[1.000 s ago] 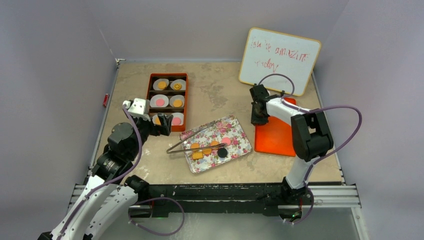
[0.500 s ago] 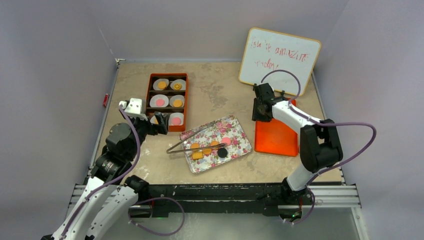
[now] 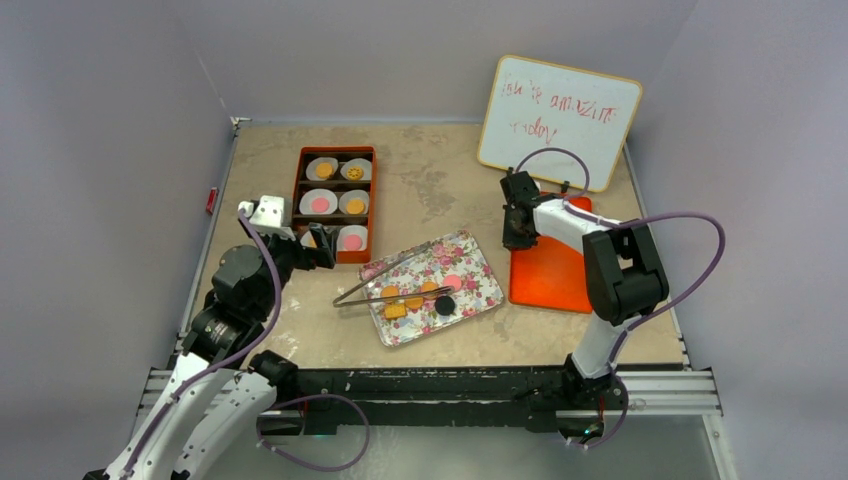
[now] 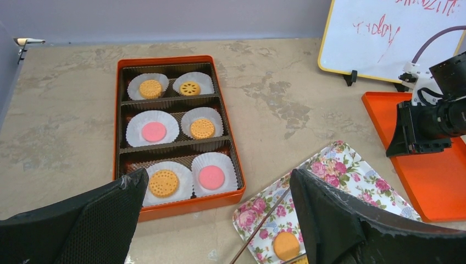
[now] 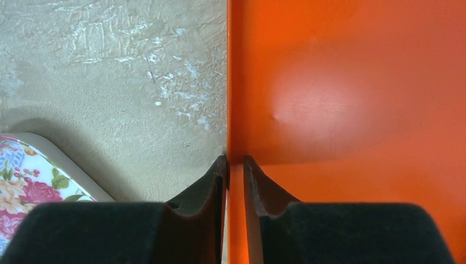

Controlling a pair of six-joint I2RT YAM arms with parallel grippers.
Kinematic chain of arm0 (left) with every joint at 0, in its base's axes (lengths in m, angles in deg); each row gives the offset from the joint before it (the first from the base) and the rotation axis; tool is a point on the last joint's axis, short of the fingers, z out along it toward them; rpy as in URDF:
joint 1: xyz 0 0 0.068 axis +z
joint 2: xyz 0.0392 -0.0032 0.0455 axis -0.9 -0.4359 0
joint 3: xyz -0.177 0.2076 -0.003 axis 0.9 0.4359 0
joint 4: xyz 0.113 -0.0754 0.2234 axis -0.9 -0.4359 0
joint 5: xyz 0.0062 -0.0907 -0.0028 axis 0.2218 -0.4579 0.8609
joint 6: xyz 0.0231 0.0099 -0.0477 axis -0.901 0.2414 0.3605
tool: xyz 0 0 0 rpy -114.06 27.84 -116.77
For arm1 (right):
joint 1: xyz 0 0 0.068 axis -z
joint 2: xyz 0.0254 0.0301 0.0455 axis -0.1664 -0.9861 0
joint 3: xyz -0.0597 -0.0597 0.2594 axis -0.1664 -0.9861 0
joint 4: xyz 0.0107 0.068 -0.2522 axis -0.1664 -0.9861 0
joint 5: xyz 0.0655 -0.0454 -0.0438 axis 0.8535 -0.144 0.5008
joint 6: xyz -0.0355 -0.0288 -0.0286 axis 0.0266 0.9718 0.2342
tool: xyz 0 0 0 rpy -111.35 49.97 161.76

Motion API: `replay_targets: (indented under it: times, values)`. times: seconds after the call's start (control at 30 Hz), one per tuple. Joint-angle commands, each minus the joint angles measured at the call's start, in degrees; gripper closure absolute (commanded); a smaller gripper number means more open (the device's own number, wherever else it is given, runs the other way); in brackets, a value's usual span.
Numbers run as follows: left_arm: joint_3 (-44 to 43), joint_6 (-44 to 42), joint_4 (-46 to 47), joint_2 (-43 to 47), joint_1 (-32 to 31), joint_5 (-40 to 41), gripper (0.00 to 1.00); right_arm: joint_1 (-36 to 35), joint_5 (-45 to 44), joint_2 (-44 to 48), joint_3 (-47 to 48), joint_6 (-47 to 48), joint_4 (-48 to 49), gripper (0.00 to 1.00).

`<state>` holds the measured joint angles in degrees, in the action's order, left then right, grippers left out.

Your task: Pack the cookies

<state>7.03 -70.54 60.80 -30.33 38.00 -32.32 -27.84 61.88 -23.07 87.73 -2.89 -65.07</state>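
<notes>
Six cookies lie in white paper cups in the orange box [image 3: 372, 200], among them a tan one [image 4: 164, 182] and a pink one [image 4: 211, 177] in the near row. More cookies lie on the floral tray [image 3: 470, 265]: three round orange ones [image 3: 390, 292], a square tan one [image 3: 395, 311], a pink one [image 3: 452, 282] and a dark one [image 3: 444, 305]. My left gripper [image 3: 318, 243] is open and empty, hovering at the box's near end [image 4: 218, 181]. My right gripper [image 3: 512, 238] is shut on the left rim of the flat orange lid [image 3: 550, 270], its fingers straddling the edge [image 5: 235, 159].
Metal tongs [image 3: 375, 278] lie across the floral tray's left side, handles pointing off it. A whiteboard [image 3: 560, 110] with red writing stands at the back right, just behind the lid. Walls close in on the left, back and right.
The right arm's elbow swung out to the right and came back, with the gripper staying on the lid's rim. The left gripper stayed almost still by the box.
</notes>
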Motion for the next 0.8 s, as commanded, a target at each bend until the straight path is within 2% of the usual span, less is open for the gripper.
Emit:
replay_targets:
  times: [0.0, 0.13, 0.47, 0.77]
  values:
    - [-1.0, 1.1, 1.4, -0.5, 0.9, -1.4, 0.00, 0.2, 0.3, -0.5, -0.3, -0.4, -0.1, 0.85]
    - [-0.8, 1.4, 1.8, -0.6, 1.3, -2.5, 0.00, 0.2, 1.3, 2.3, -1.1, 0.0, 0.2, 1.00]
    - [-0.8, 6.1, 2.6, -2.3, 1.7, -2.7, 0.00, 0.2, 5.0, 15.1, -1.7, 0.4, -0.6, 1.00]
    - [-0.5, 14.4, 6.2, -7.4, 1.7, -13.6, 0.02, 0.2, 9.5, 22.6, -0.8, 0.7, 0.4, 1.00]
